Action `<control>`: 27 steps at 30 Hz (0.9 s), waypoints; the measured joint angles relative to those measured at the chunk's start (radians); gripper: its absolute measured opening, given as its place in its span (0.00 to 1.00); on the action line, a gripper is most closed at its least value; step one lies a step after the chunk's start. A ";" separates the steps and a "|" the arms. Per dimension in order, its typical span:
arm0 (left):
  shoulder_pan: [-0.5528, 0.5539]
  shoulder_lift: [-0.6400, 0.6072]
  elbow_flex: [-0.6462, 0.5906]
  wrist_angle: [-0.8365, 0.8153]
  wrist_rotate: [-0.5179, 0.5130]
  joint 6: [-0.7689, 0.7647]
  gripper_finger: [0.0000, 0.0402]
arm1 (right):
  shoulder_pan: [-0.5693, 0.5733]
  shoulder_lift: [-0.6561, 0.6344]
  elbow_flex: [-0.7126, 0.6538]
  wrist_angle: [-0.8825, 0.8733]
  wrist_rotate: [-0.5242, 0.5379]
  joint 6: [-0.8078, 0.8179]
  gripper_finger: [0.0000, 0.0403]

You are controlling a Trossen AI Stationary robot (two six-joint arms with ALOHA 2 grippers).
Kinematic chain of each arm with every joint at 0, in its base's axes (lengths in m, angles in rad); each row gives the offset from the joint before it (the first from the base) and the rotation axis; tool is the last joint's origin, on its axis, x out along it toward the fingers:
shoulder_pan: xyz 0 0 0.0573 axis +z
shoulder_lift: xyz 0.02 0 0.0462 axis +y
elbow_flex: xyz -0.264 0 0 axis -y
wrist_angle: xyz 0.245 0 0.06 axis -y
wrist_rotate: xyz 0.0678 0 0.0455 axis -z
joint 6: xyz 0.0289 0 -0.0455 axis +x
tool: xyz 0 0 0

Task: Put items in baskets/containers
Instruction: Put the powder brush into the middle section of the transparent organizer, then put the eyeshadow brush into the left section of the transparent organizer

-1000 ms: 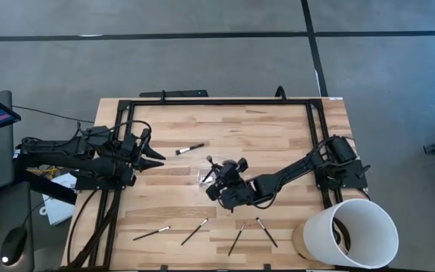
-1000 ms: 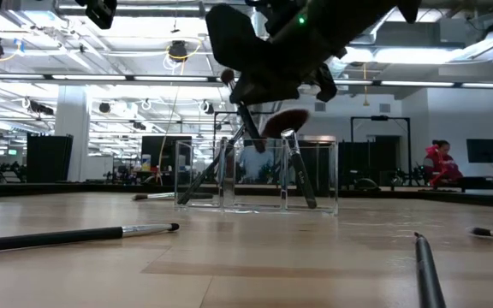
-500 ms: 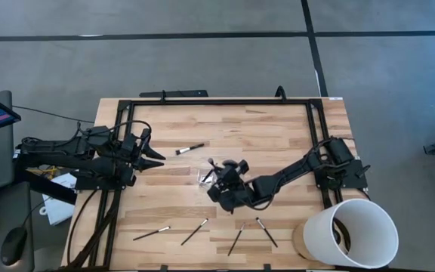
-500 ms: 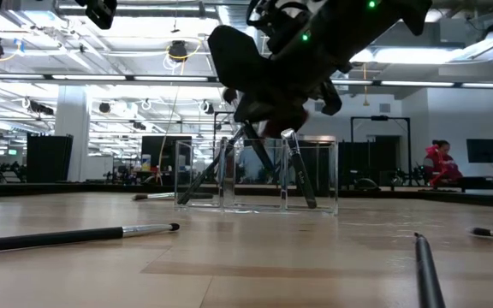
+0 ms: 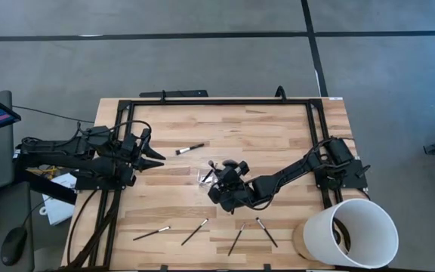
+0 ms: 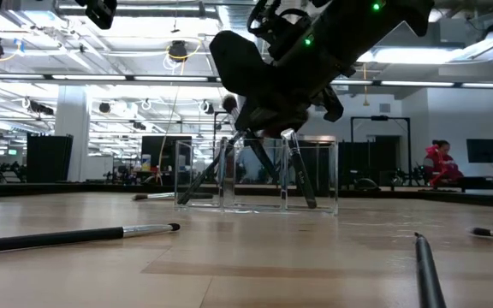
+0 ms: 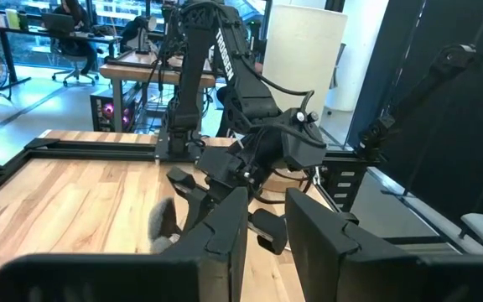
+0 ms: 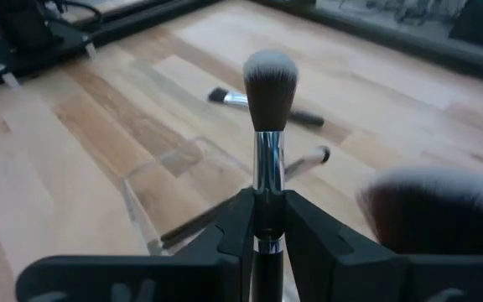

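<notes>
The clear tray [image 5: 205, 178] [image 6: 317, 176] stands mid-table with several brushes [image 6: 299, 171] leaning inside it, their heads up over the rim. My right gripper [image 5: 216, 173] [image 8: 268, 203] hovers just over the tray, shut on a brush with a silver ferrule and a pale round head [image 8: 270, 79] [image 6: 228, 104]. Its handle shows below the gripper, reaching down into the tray. Several more brushes [image 5: 151, 233] [image 5: 195, 231] lie flat near the front edge, and one [image 5: 189, 149] lies beyond the tray. My left gripper [image 5: 159, 159] [image 7: 267, 228] waits at the table's left, level, open, nothing between its fingers. My right gripper pinches the brush between its two fingers at the lower part of the silver ferrule [image 8: 266, 172]. The brush stands across the fingers, its head sticking up above them. The fingers slant down from the table's right. The head is clear above the tray.
A big white bucket [image 5: 350, 231] stands at the near right corner. A black frame [image 5: 217, 102] runs round the table top. Loose brushes [image 5: 236, 238] [image 5: 266, 232] lie in front of the tray. A large blurred brush head [image 8: 430, 210] shows close beside my right gripper.
My right gripper has tipped downward over the tray while keeping its hold. The held brush's head has sunk lower, closer to the tray's rim. The tray and the loose brushes have stayed put.
</notes>
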 joint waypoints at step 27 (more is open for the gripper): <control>0.000 0.000 0.000 0.000 0.000 0.003 0.20 | 0.011 -0.039 0.000 -0.037 -0.001 -0.020 0.19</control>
